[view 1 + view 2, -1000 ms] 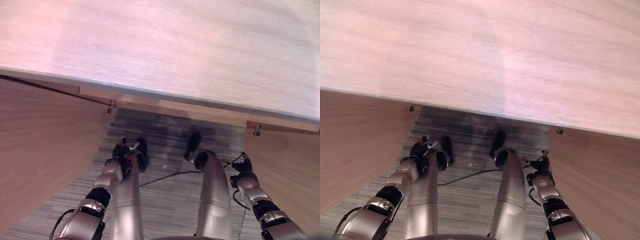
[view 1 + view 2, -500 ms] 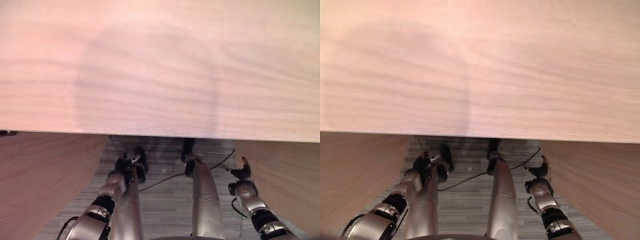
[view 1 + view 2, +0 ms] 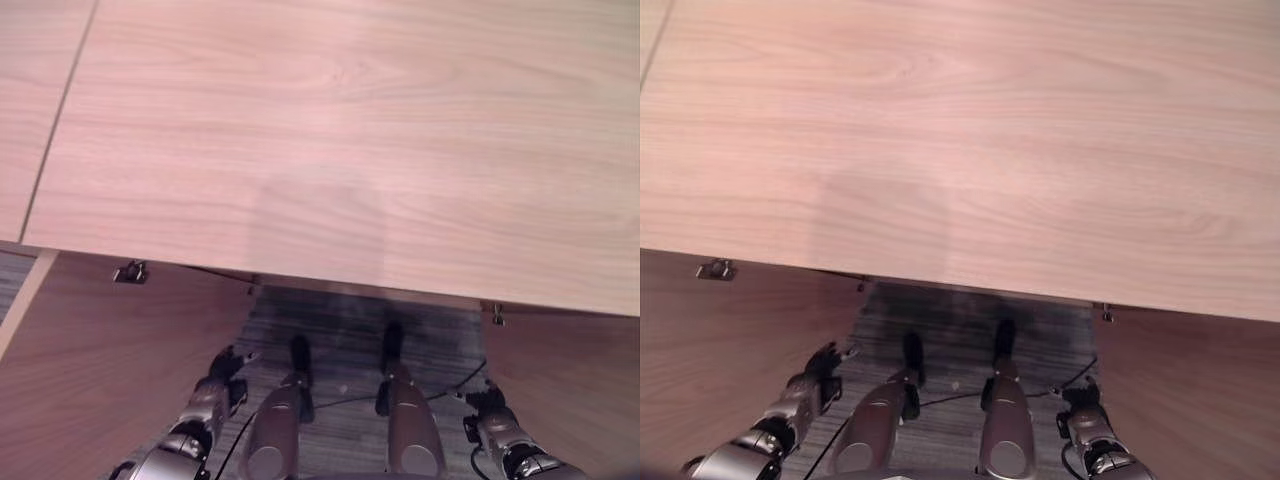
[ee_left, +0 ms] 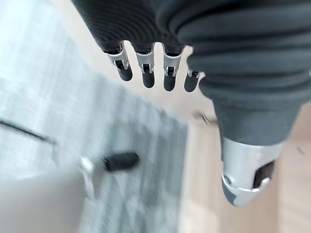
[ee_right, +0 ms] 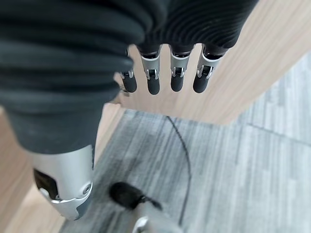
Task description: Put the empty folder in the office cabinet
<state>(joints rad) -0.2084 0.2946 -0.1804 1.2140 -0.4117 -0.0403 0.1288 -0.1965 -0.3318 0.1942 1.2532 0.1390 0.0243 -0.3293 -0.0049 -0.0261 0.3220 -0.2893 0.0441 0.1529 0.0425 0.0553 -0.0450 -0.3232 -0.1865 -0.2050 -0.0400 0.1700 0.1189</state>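
Fingers (image 4: 148, 76) of the left hand (image 3: 222, 365) hang straight and relaxed with nothing in them, low at the lower left of the frame, and the right hand (image 3: 1080, 405), at the lower right, is just as slack and empty. No folder can be seen; a broad wooden cabinet top (image 3: 330, 130) spans the upper frame, with an open door (image 3: 110, 370) at the left and another (image 3: 565, 375) at the right. I judge the risk is an arm striking a door, or reaching into the cabinet empty-handed.
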